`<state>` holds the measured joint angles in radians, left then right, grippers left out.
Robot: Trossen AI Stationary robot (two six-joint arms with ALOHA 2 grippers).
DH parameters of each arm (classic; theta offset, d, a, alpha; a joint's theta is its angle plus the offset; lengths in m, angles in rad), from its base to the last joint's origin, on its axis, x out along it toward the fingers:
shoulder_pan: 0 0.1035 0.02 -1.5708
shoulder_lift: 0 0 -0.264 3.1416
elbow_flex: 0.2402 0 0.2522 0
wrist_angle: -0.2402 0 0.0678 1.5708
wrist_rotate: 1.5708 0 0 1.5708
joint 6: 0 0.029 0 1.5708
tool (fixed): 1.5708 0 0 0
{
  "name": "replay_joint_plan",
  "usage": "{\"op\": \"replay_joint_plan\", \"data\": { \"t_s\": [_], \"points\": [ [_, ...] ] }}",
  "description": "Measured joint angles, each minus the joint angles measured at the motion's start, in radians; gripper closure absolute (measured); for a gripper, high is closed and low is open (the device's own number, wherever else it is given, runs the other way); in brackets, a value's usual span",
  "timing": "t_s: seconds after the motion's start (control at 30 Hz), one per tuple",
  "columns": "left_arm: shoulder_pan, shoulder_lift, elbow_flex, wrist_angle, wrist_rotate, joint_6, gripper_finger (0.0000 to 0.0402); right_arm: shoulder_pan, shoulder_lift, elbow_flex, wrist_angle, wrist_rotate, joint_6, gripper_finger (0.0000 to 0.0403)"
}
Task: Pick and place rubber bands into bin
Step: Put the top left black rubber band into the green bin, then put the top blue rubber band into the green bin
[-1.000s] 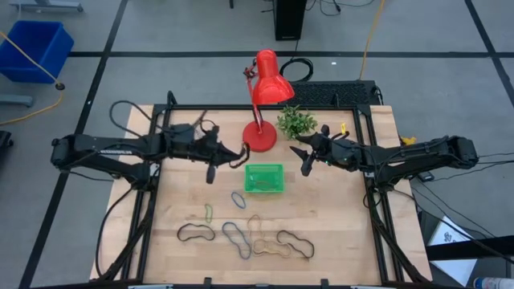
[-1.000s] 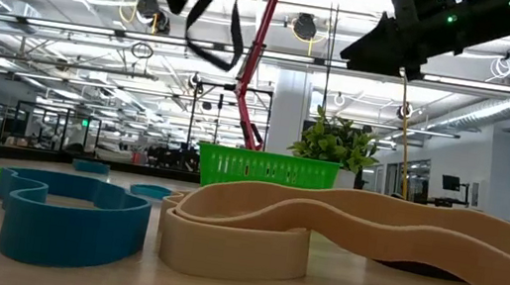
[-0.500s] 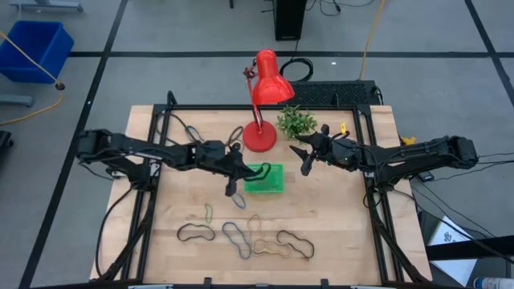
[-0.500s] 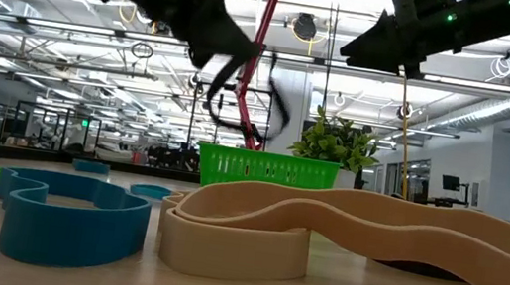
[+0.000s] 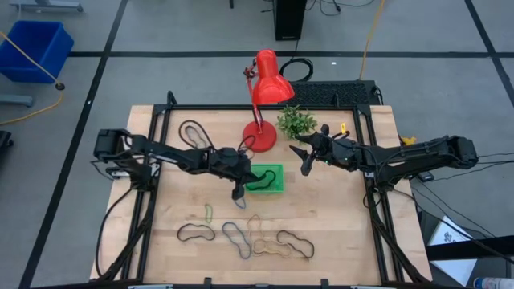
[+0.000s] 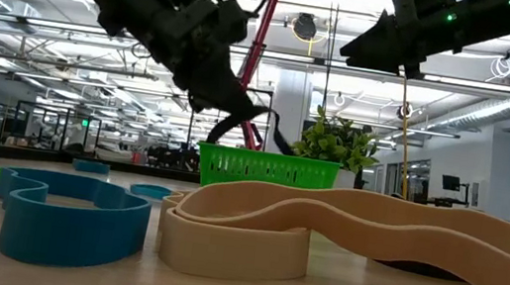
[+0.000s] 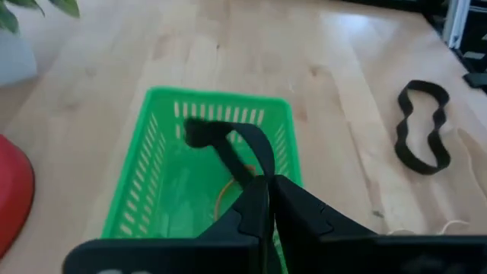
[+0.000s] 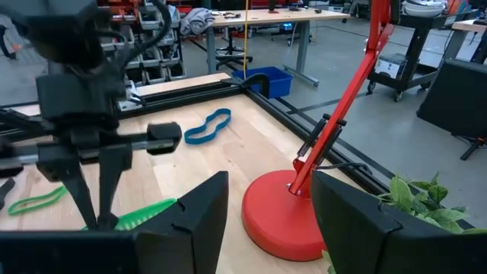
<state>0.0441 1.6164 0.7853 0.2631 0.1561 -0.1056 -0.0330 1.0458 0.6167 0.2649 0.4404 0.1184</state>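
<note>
Pale wooden bench point(image 5: 337, 225) on a grey taped floor, dark frame rails along its edges.
Bare wood lies open right of the small square bright green plastic bin point(image 5: 265, 178), near the red desk lamp point(image 5: 261, 138). The left gripper point(image 7: 268, 199), reached over the bin, pinches a floppy black rubber band point(image 7: 228, 141) dangling inside. Loose bands point(image 5: 241, 238) lie along the bench's front. The right gripper point(image 5: 305, 161) hovers spread beside the bin.

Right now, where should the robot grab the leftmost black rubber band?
Probably pinch the black rubber band at its narrow middle, coming straight down from above. It lies flat on the table, so a pincer could close across both strands.
</note>
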Motion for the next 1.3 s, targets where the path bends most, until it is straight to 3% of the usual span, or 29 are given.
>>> {"op": "replay_joint_plan", "data": {
  "t_s": [0.53, 0.87, 1.07, 1.3],
  "points": [
    [0.000, 0.017, 0.000, 0.038, -0.007, -0.006, 0.0385, 0.000, 0.000, 0.000, -0.003, 0.000, 0.000, 0.0222],
    [0.000, 0.015, 0.000, 0.033, -0.014, -0.006, 0.0309, 0.000, 0.000, 0.000, -0.005, 0.000, 0.000, 0.0222],
    [0.031, -0.107, 0.002, -0.079, 0.026, 0.006, 0.0275, 0.000, 0.000, 0.000, -0.008, 0.000, 0.000, 0.0222],
    [0.092, -0.335, 0.002, -0.303, -0.001, 0.005, 0.0272, 0.000, 0.000, 0.000, -0.008, 0.000, 0.000, 0.0222]
  ]
}}
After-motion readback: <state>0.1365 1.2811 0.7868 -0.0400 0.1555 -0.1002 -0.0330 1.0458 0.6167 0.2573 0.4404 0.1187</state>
